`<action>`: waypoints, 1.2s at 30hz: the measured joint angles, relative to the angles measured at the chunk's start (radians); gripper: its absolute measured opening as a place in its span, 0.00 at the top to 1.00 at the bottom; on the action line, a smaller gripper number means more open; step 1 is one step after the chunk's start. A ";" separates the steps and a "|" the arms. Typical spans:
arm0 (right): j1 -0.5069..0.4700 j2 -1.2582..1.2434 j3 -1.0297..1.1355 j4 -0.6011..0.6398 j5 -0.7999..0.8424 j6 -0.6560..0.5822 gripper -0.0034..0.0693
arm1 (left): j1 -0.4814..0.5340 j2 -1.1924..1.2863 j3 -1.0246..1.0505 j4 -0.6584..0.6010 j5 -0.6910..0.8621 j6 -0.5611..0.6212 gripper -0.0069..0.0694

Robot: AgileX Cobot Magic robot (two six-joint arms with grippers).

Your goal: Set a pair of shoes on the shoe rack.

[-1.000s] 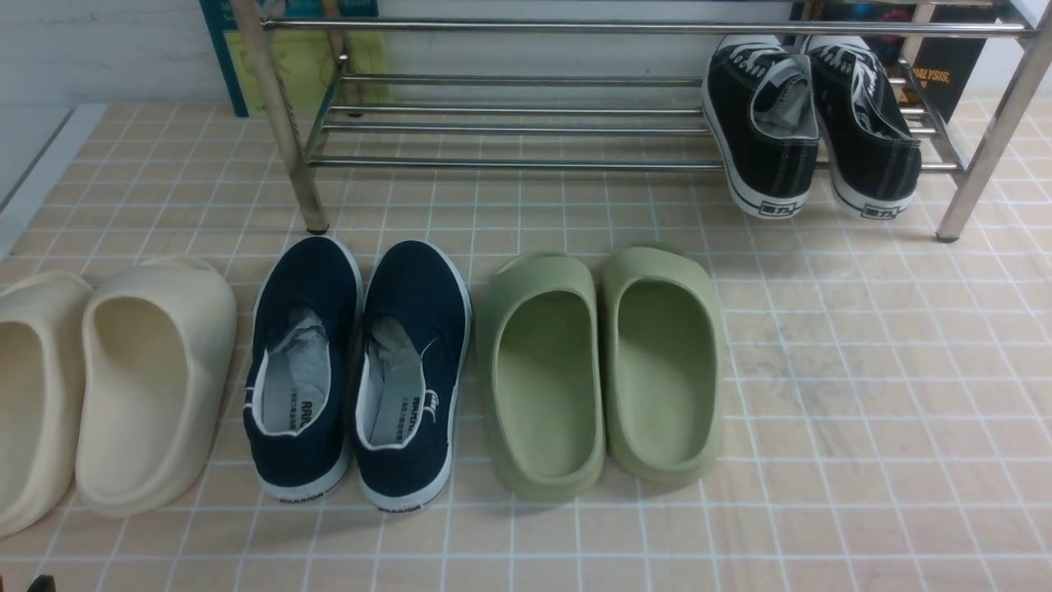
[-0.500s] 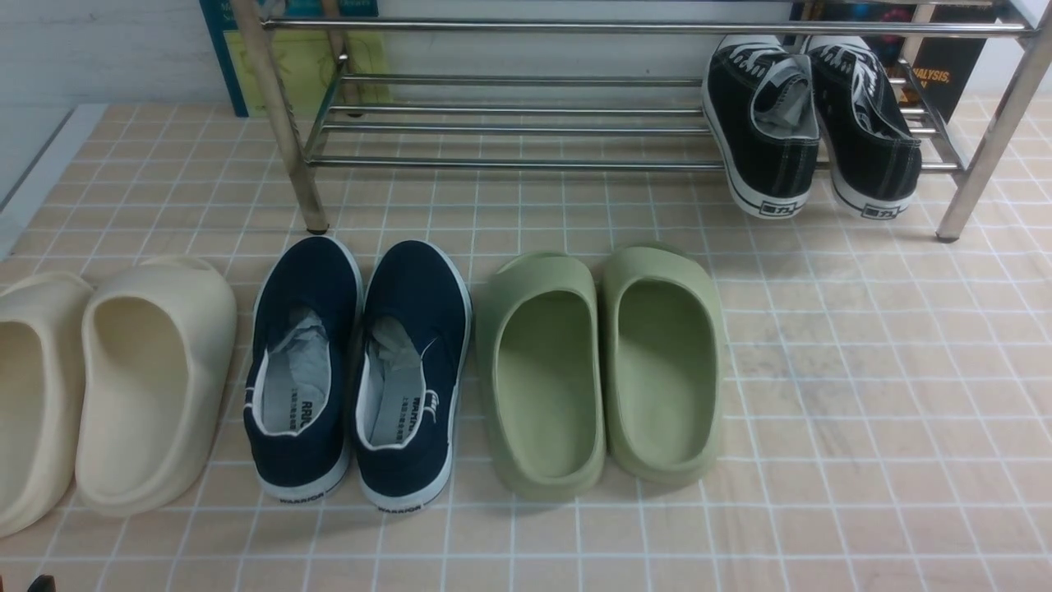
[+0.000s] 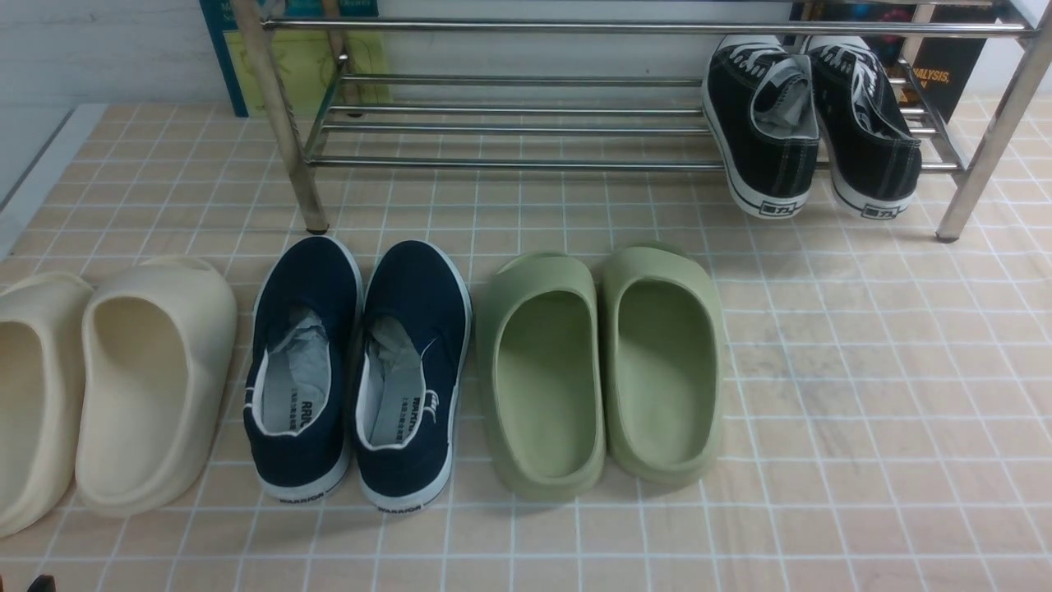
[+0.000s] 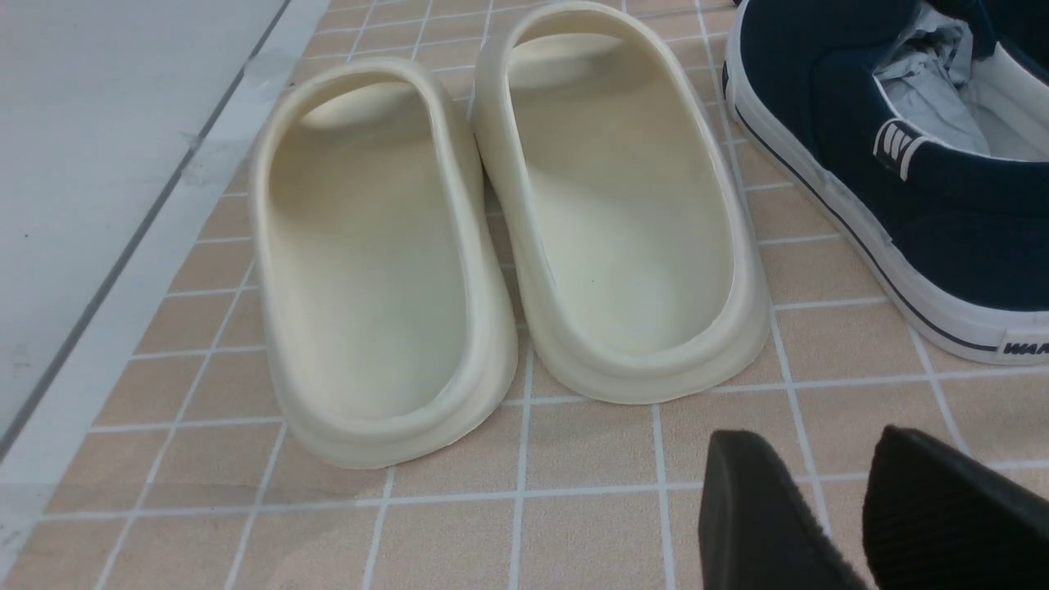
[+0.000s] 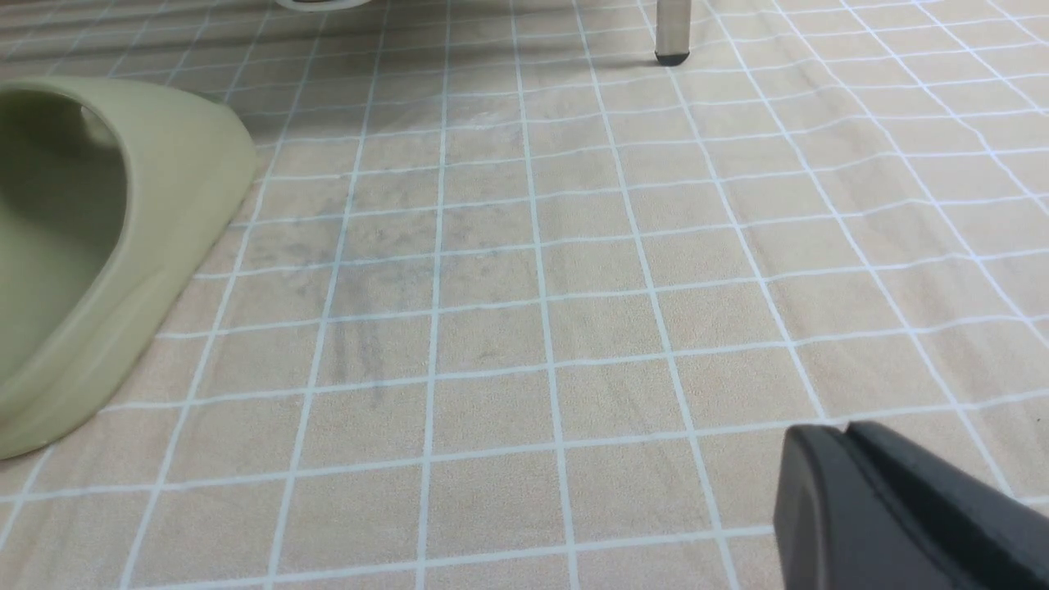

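The two black lace-up sneakers (image 3: 764, 123) (image 3: 867, 123) rest side by side on the lower bars at the right end of the steel shoe rack (image 3: 509, 163), heels toward me and hanging over the front bar. Neither gripper touches them. In the left wrist view my left gripper (image 4: 819, 459) hovers over the tiled floor near the cream slides, jaws a little apart and empty. In the right wrist view my right gripper (image 5: 844, 434) is shut on nothing over bare tiles. One rack leg (image 5: 674, 29) shows far ahead of it.
On the floor in front of the rack stand cream slides (image 3: 152, 370), navy slip-ons (image 3: 362, 362) and green slides (image 3: 600, 362). Books (image 3: 304, 49) lean behind the rack. A white strip (image 3: 33, 173) borders the tiles on the left.
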 joint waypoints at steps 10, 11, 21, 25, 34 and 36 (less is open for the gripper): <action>0.000 0.000 0.000 0.000 0.000 0.000 0.90 | 0.000 0.000 0.000 0.000 0.000 0.000 0.60; 0.000 0.000 0.000 0.000 0.000 0.000 0.90 | 0.000 0.000 0.000 0.000 0.000 0.000 0.60; 0.000 0.000 0.000 0.000 0.000 0.000 0.88 | 0.000 0.000 0.000 0.000 0.000 0.000 0.60; 0.000 0.000 0.000 0.000 0.000 0.000 0.87 | 0.000 0.000 0.000 0.000 0.000 0.000 0.60; 0.000 0.000 0.000 0.000 0.000 0.000 0.86 | 0.000 0.000 0.000 0.000 0.000 0.000 0.60; 0.000 0.000 0.000 -0.001 0.000 0.000 0.85 | 0.000 0.000 0.000 0.000 0.000 0.000 0.60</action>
